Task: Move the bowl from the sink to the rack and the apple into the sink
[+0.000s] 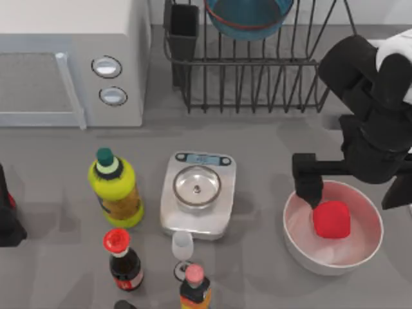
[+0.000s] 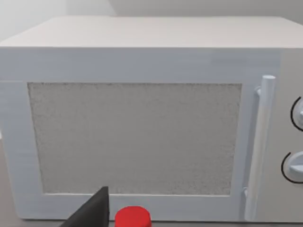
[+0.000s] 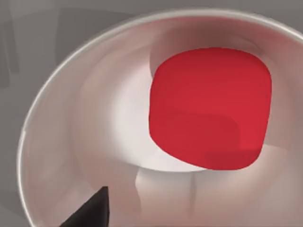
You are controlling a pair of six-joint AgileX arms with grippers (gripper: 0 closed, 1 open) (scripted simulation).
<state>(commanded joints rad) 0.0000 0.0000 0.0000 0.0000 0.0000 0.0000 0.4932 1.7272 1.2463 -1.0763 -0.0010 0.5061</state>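
The teal-blue bowl rests in the black wire rack at the back, near its square black cup. The red apple lies inside the round white sink at the right front. My right gripper hangs open just above that white sink, with one finger on each side of the apple and a little behind it. The sink is in view. My left arm is parked at the table's left edge.
A white microwave fills the back left. A kitchen scale stands mid-table, a yellow-green bottle to its left. A red-capped dark bottle, a small glass and another bottle stand at the front.
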